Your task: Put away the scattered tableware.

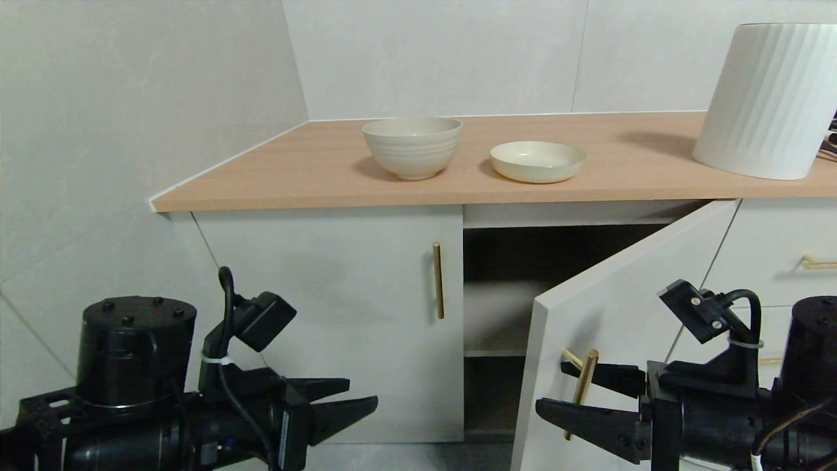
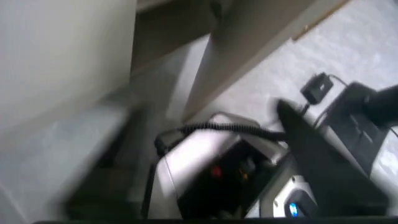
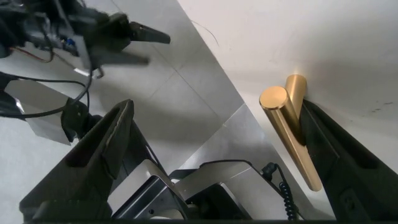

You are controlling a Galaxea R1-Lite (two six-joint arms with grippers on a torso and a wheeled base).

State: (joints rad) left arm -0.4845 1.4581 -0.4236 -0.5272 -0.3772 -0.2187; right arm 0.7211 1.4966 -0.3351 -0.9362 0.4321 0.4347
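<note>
Bowl: a cream ribbed ceramic bowl [image 1: 412,147] stood on the light wooden countertop [image 1: 294,176], near its front edge.
Dish: a shallow cream round dish [image 1: 537,161] sat near the bowl on the robot's right, apart from it.
Cabinet: the white right door [image 1: 628,288] under the counter hung open; the white left door [image 1: 327,307] was closed.
Right gripper [image 1: 554,388]: spread wide, its fingers straddled the open door's brass bar handle [image 1: 582,386], one finger just beside the bar.
Left gripper [image 1: 361,391]: low before the closed door, fingers well parted, holding nothing.
Also: a white ribbed cylinder [image 1: 768,98] stood on the counter's right.
</note>
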